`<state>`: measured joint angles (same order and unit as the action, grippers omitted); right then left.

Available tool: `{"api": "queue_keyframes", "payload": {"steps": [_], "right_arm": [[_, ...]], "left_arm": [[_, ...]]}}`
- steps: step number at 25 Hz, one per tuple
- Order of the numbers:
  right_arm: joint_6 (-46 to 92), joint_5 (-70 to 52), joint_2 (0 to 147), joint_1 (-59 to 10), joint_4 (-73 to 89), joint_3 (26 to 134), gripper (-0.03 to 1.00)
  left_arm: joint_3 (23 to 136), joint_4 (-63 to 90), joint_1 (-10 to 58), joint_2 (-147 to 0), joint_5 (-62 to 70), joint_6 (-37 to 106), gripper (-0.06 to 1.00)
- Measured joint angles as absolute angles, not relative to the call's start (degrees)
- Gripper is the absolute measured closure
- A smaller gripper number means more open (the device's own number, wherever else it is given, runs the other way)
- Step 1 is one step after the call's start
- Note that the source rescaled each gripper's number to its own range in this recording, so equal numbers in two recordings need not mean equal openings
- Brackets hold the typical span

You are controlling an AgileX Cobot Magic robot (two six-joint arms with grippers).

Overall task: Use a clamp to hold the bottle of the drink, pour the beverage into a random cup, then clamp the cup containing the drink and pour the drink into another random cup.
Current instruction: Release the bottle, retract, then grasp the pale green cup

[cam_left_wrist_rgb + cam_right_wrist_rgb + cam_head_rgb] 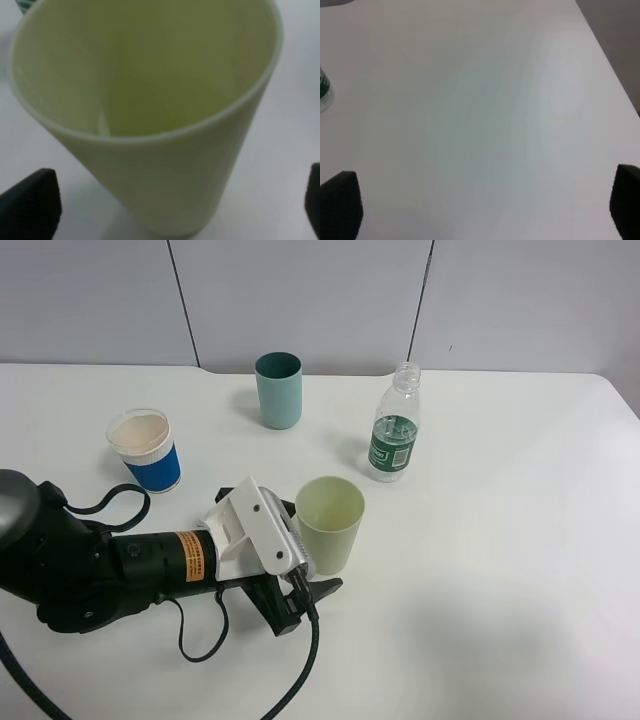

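A pale green cup stands upright in the middle of the white table. It fills the left wrist view, and I cannot tell whether it holds liquid. My left gripper is open, with one finger on each side of the cup's lower part and not touching it. An uncapped clear bottle with a green label stands behind and to the right; its edge shows in the right wrist view. A teal cup stands at the back. My right gripper is open and empty over bare table.
A blue paper cup with a white rim stands at the left, beside my left arm. A black cable trails from the arm towards the front edge. The table's right edge shows in the right wrist view.
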<state>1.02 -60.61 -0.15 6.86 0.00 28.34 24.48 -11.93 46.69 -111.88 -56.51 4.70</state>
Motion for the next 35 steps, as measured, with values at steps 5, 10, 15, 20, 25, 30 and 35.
{"api": "queue_keyframes", "payload": {"steps": [5, 10, 15, 20, 25, 30, 35], "right_arm": [[1.02, -60.61, -0.15, 6.86, 0.0, 28.34, -0.03], [1.02, -60.61, -0.15, 6.86, 0.0, 28.34, -0.03], [1.02, -60.61, -0.15, 6.86, 0.0, 28.34, -0.03], [1.02, -60.61, -0.15, 6.86, 0.0, 28.34, -0.03], [1.02, -60.61, -0.15, 6.86, 0.0, 28.34, -0.03], [1.02, -60.61, -0.15, 6.86, 0.0, 28.34, -0.03], [1.02, -60.61, -0.15, 6.86, 0.0, 28.34, -0.03]], "left_arm": [[26.05, -11.67, 46.69, -113.64, -57.56, 3.63, -0.03], [27.76, -11.62, 46.69, -114.6, -58.3, 1.19, -0.03], [29.08, -11.62, 46.69, -115.91, -58.66, 0.82, -0.03], [29.21, -11.62, 46.69, -117.46, -59.65, 0.75, 0.11], [29.21, -11.52, 46.69, -117.46, -60.09, 0.68, 0.94], [29.21, -11.52, 46.69, -117.46, -60.1, 0.57, 0.92], [29.21, -11.52, 46.69, -117.46, -60.1, 0.57, 0.92]]}}
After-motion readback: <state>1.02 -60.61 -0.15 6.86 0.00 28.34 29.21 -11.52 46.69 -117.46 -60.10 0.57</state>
